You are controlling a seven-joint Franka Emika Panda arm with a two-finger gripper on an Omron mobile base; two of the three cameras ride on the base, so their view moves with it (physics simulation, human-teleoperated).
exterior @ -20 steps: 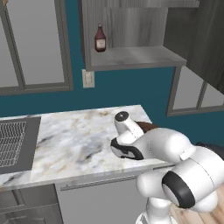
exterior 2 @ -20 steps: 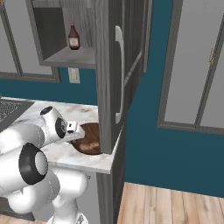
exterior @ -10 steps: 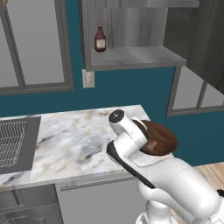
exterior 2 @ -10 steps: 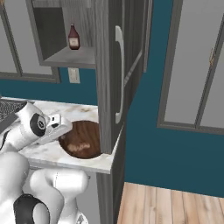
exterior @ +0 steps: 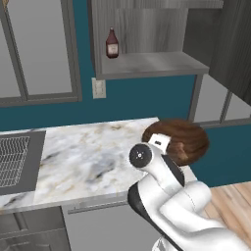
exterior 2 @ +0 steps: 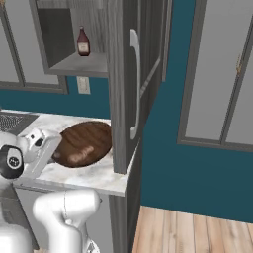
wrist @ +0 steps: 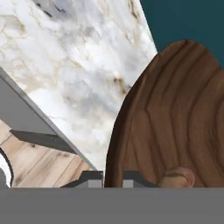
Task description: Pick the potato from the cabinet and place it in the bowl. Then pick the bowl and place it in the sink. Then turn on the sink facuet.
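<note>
Hand view, dark brown grained bowl, tan potato inside

Flat, even rendered light fills the kitchen, casting soft shadows inside the cabinet and under the bowl, with no glare and slightly coarse, pixelated edges throughout.
</note>
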